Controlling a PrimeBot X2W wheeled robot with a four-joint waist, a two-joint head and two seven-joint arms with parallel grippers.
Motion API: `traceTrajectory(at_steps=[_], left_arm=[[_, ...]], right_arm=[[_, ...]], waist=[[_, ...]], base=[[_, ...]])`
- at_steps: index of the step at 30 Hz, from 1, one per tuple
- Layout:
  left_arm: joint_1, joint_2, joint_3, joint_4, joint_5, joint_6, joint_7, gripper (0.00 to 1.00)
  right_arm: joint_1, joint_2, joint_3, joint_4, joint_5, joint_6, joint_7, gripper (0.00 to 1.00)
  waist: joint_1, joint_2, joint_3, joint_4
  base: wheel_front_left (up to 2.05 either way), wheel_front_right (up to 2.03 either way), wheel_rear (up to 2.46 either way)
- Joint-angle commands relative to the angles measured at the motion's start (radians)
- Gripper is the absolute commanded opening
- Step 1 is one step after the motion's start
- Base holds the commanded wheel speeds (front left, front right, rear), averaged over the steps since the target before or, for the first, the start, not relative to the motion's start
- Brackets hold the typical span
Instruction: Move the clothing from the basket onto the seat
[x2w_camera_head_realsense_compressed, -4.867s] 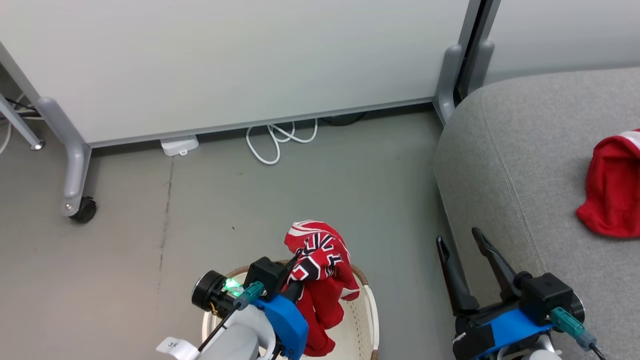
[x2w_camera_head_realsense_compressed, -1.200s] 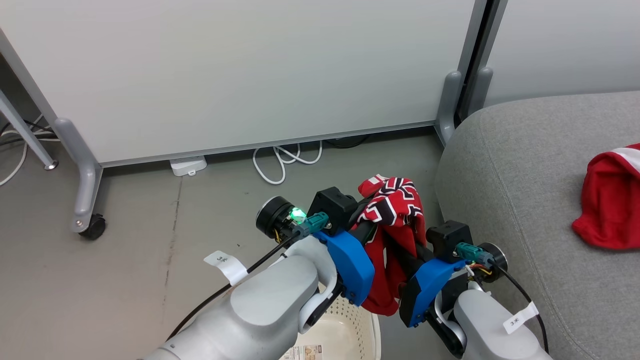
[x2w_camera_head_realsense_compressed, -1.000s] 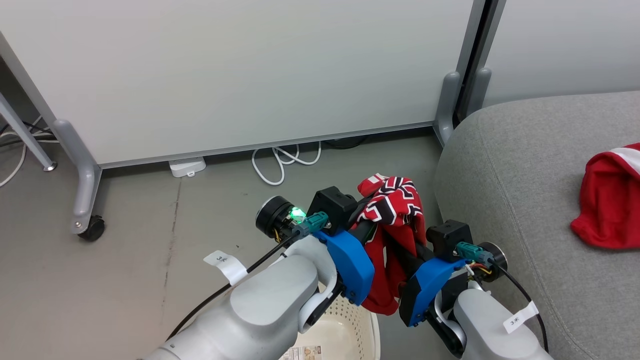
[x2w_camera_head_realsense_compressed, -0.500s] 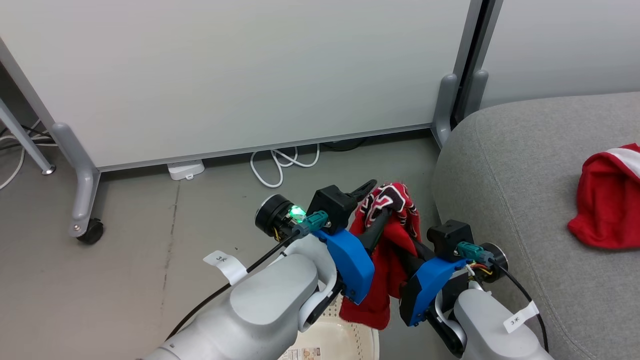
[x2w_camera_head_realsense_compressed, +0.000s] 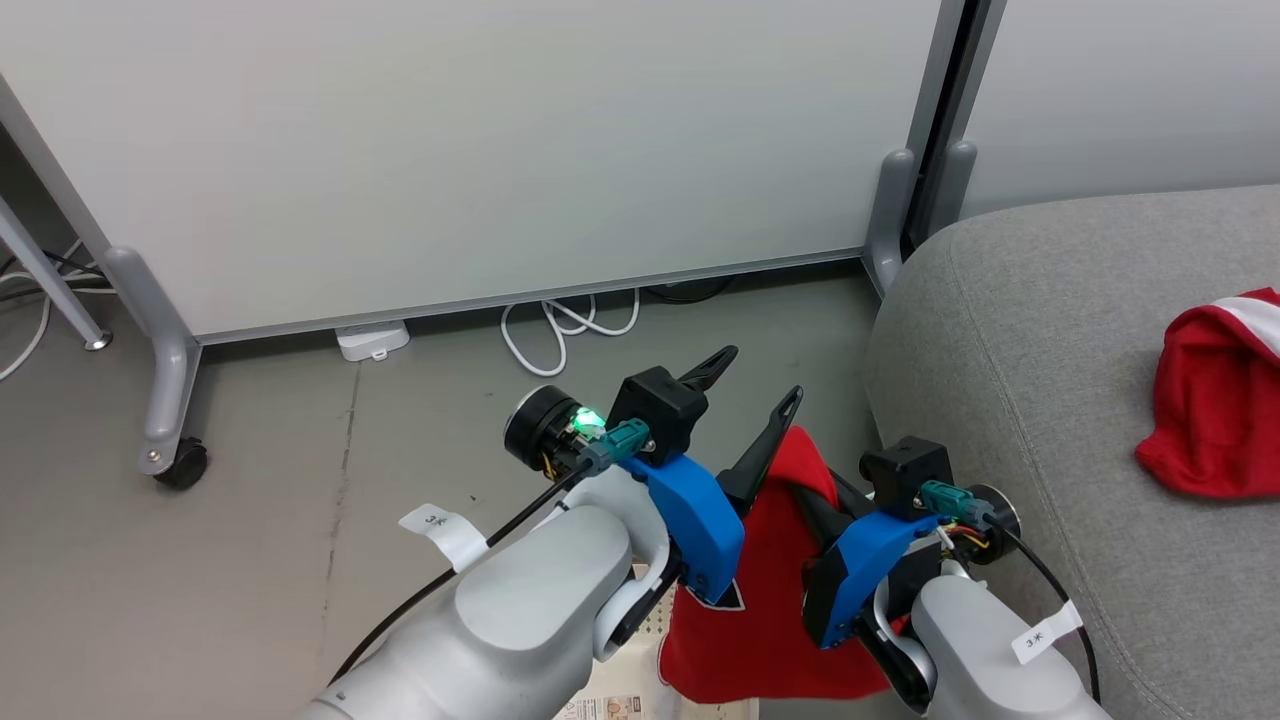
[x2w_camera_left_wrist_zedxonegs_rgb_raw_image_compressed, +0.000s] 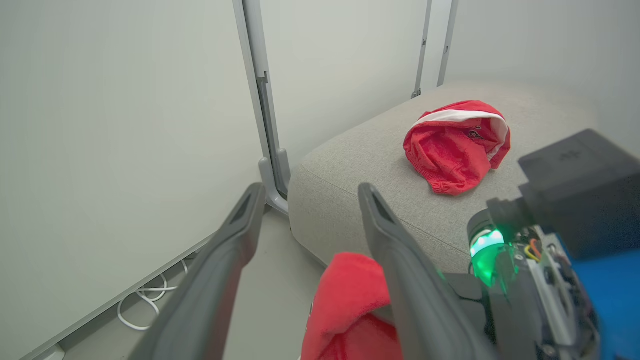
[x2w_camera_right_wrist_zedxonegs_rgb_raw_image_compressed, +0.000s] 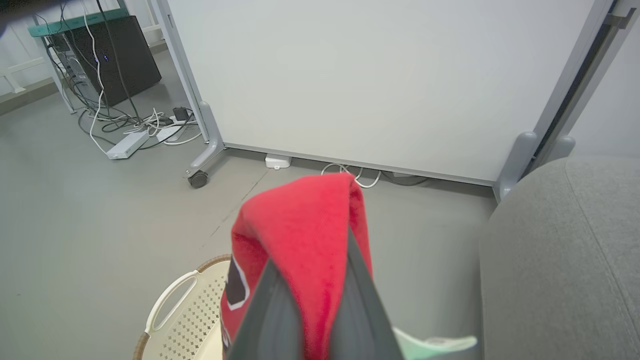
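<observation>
While the left gripper (x2w_camera_head_realsense_compressed: 752, 382) stands spread, the right gripper (x2w_camera_right_wrist_zedxonegs_rgb_raw_image_compressed: 311, 247) clamps the jersey (x2w_camera_head_realsense_compressed: 770, 600): carry step. Next, swing to its right, over the seat (x2w_camera_head_realsense_compressed: 1050, 350).

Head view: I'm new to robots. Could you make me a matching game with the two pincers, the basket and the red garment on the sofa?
Things:
1 left pincer
2 right pincer
3 white-banded red garment
4 basket

States:
A lying on the grey seat
B beneath the hanging jersey
C open, gripping nothing
D shut on the jersey

Pairs: 1-C, 2-D, 3-A, 4-B
</observation>
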Motion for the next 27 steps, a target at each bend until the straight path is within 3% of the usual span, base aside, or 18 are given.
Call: traceTrajectory(at_steps=[1,11,27], left_arm=[[0.014,0.000,0.011,-0.002,0.010,0.001,-0.005,1.00],[0.062,0.000,0.110,-0.026,0.088,-0.006,-0.005,1.00],[0.303,0.032,0.412,-0.183,0.344,-0.027,-0.004,1.00]], right_arm=[[-0.012,-0.001,-0.005,-0.005,0.000,0.001,-0.006,0.00],[-0.001,-0.001,-0.032,-0.017,-0.018,0.001,-0.006,0.00],[0.016,-0.001,-0.067,-0.044,-0.038,0.001,-0.006,0.00]], waist=[[0.0000,0.0000,0.000,0.001],[0.0000,0.0000,0.002,0.007],[0.0000,0.0000,0.002,0.014]], base=[[0.00,0.00,0.00],[0.00,0.00,0.00],[0.00,0.00,0.00]])
